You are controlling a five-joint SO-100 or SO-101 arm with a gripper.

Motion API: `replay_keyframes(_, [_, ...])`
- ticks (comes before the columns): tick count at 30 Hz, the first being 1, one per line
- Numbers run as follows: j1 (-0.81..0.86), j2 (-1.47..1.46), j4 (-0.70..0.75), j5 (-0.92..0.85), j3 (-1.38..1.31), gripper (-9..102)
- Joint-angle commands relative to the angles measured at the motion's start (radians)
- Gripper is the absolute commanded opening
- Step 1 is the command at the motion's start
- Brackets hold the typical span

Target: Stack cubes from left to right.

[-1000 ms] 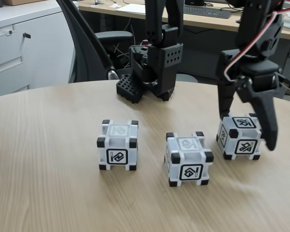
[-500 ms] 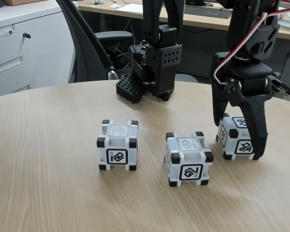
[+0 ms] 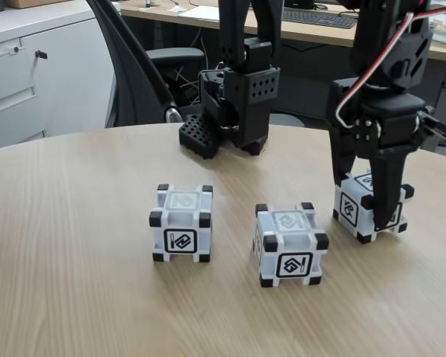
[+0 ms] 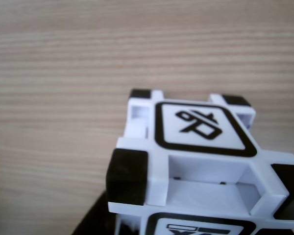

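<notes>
Three cubes sit in a loose row on the round wooden table (image 3: 74,223), and from where I stand in the fixed view the arm has its gripper (image 3: 364,212) down over the one at three o'clock. That right cube (image 3: 354,210) is turned a little, one corner facing the camera, and the two black fingers (image 3: 383,195) stand on either side of it, close against its faces; it looks to me like they are clamped on it, though the cube's underside seems to be resting on the wood, so I would judge the lift not yet made. The wrist view looks straight down on the same cube (image 4: 196,156), its symbol face sharp and near. The middle cube (image 3: 290,244) is just below centre, and the left cube (image 3: 181,223) lies toward nine o'clock, each well apart from the others. To do this step well, the squeeze ought to be firm on flat faces, not on the corner blocks, since the cube is skewed and could twist out. The lift should go straight up, clear of the middle cube's top before any sideways travel, then the cube wants squaring so its corners match the one beneath before release.
</notes>
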Motion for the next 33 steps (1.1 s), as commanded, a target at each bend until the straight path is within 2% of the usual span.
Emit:
replay_keyframes(1, [0.011,0.003,-0.032,-0.017,-0.037,0])
replay_keyframes(10, [0.012,0.041,-0.029,-0.034,-0.040,0])
replay_keyframes(25, [0.025,0.368,-0.018,-0.092,-0.040,0])
replay_keyframes(33, [0.272,0.403,-0.018,-0.224,-0.040,0])
